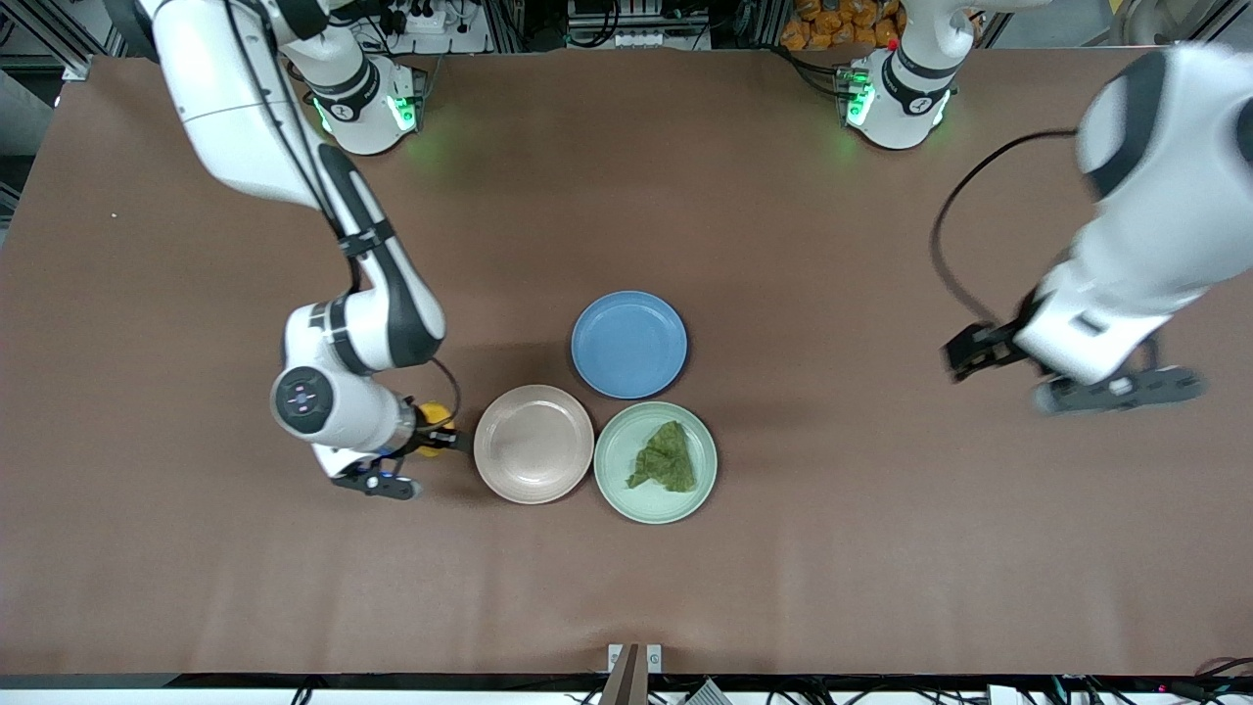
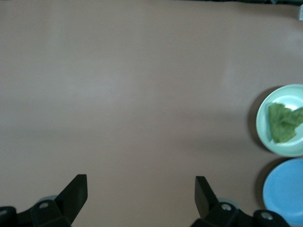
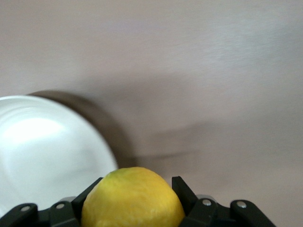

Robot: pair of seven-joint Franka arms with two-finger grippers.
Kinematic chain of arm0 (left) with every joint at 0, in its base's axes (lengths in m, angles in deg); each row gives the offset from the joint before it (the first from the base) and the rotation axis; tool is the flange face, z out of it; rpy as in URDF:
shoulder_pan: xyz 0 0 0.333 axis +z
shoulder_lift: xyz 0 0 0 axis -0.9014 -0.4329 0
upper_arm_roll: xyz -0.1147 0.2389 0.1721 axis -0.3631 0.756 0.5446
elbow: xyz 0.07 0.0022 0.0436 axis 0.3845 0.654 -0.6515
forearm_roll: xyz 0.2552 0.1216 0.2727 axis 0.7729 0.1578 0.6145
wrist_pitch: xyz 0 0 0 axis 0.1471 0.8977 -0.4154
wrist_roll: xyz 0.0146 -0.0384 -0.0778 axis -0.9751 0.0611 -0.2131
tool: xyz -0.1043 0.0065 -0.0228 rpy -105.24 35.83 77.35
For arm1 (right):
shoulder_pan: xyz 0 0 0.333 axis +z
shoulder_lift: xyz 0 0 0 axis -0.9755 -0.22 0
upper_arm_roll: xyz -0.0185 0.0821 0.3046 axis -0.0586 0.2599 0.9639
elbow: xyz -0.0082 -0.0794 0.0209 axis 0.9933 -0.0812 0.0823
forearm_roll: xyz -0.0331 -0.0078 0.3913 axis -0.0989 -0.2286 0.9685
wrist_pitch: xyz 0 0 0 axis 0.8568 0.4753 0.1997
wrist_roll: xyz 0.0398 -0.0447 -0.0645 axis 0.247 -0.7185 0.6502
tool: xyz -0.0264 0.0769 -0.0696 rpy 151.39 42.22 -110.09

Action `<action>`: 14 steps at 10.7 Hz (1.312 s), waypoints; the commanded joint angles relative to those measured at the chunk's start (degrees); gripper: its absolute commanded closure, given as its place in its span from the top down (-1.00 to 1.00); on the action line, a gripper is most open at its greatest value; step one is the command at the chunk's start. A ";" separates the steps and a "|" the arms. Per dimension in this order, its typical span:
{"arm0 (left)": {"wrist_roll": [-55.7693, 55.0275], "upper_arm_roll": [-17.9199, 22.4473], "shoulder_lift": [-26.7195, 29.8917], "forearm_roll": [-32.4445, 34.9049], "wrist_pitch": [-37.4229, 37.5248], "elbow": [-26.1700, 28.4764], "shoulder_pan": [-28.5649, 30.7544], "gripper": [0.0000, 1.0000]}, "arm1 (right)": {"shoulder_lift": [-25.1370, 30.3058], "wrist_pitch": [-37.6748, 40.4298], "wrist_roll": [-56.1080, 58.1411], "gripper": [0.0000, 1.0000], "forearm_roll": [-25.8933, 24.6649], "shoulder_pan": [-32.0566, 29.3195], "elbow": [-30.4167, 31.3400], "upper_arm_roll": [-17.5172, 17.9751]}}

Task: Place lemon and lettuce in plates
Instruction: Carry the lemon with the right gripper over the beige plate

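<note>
The lettuce (image 1: 666, 457) lies in the mint green plate (image 1: 617, 480); both also show in the left wrist view, the lettuce (image 2: 283, 123) in the plate (image 2: 265, 127). The beige-pink plate (image 1: 533, 444) stands empty beside it, toward the right arm's end. My right gripper (image 1: 438, 431) is shut on the yellow lemon (image 1: 429, 415) over the table just beside the beige-pink plate's rim; in the right wrist view the lemon (image 3: 132, 198) sits between the fingers (image 3: 182, 189), with the plate (image 3: 47, 151) close by. My left gripper (image 1: 1087, 377) is open and empty over bare table toward the left arm's end.
A blue round plate (image 1: 628, 344) stands farther from the front camera than the two task plates, touching near both; it also shows in the left wrist view (image 2: 286, 191). The brown table (image 1: 881, 548) spreads wide around the plates.
</note>
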State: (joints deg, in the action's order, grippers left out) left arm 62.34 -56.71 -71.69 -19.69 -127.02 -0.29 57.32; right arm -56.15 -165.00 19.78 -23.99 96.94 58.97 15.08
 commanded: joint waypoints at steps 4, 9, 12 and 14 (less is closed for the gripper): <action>5.65 -0.50 12.39 -1.39 7.63 7.89 3.16 1.00 | -2.89 -5.90 -4.76 -0.03 1.41 7.33 -3.23 -0.34; 5.83 -0.41 18.46 -1.48 7.54 13.52 4.65 1.00 | -6.76 -10.46 -7.22 -0.02 1.41 9.62 -3.59 -0.16; 5.83 -0.23 18.03 -1.48 7.27 12.56 5.53 1.00 | -7.46 -10.83 -7.31 0.06 1.41 10.41 -3.59 -0.16; 5.83 -0.06 17.59 -1.48 7.19 11.68 5.70 1.00 | -8.25 -12.66 -7.22 0.23 1.23 10.85 -3.50 -0.16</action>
State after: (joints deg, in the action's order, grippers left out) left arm 66.41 -56.75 -54.81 -19.97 -119.18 11.22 62.18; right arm -62.71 -176.10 13.26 -23.67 107.04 57.26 15.17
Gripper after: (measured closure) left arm 0.000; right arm 0.370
